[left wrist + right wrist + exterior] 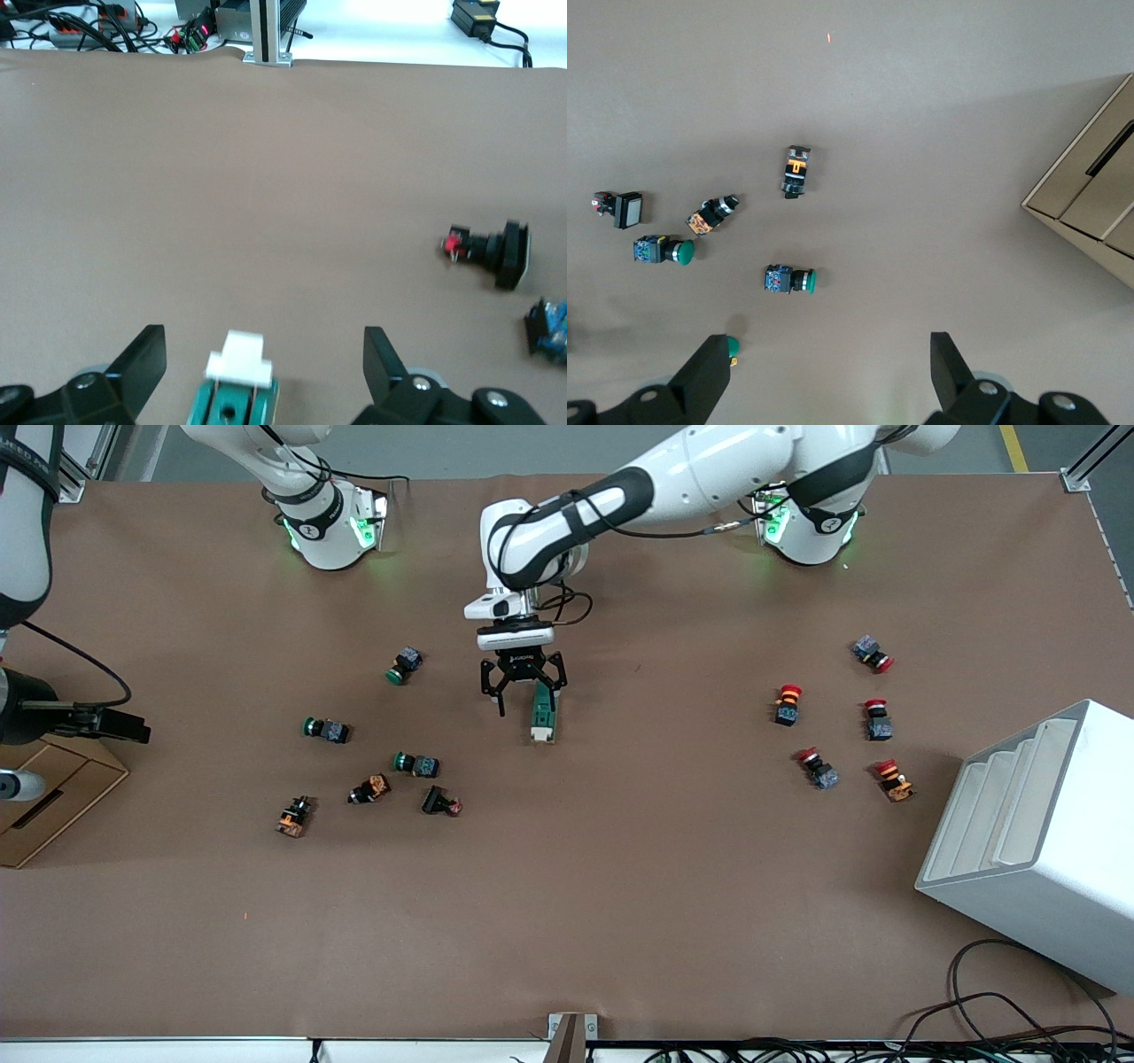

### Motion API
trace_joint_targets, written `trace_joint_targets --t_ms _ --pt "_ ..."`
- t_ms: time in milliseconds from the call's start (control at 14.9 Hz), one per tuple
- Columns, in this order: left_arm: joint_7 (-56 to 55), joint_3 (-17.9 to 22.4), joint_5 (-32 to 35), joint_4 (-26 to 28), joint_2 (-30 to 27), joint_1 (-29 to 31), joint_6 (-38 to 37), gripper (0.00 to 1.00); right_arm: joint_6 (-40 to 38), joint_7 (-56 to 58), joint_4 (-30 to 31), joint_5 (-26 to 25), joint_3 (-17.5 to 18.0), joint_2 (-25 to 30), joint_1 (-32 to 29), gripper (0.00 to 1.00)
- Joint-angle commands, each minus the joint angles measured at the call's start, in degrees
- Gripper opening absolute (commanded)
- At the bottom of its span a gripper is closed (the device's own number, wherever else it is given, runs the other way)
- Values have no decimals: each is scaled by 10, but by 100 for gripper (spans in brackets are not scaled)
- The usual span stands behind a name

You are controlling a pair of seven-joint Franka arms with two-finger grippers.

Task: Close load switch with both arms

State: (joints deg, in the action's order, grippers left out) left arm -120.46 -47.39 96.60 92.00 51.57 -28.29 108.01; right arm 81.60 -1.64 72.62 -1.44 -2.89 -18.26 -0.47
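Straddling load switch, L gripper, green buttons near

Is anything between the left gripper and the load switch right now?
Nothing visible. The left gripper is open, its fingers on either side of the load switch, which lies on the table with bare surface around it.

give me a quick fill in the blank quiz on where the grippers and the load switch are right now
1. The left gripper is over the ____ end of the load switch, with neither finger touching it.
2. The left gripper's fingers are ____.
3. The white lever piece of the load switch points toward the ____ camera.
4. The right gripper, fingers open, hangs above the ____-capped push buttons.

Missing words: green; open; front; green
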Motion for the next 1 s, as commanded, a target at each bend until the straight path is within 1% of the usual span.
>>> trace_joint_targets --t_ms 0,134,201,402,469,603,736,937 --pt "55 -73 -21 11 -11 77 4 99 -13 -1 -5 -6 9 1 -1 100" --pt "118 -120 -55 9 -11 123 2 99 -54 -1 -4 0 17 8 5 100" --pt "156 -147 -73 9 -11 151 1 99 -64 2 -3 8 23 20 6 100" --pt "216 -204 -103 9 -11 212 -6 99 -66 3 8 20 29 45 9 100" --pt "227 -220 -111 8 -11 224 -17 99 -67 4 15 25 28 51 7 100" --pt "256 -267 -154 -4 -11 254 -59 99 -62 3 40 26 26 78 4 100" --pt "306 -285 -191 -30 -10 267 -105 99 -47 4 84 25 25 112 3 100" --pt "334 -286 -231 -67 -10 267 -135 99 -32 6 136 24 24 165 2 100"
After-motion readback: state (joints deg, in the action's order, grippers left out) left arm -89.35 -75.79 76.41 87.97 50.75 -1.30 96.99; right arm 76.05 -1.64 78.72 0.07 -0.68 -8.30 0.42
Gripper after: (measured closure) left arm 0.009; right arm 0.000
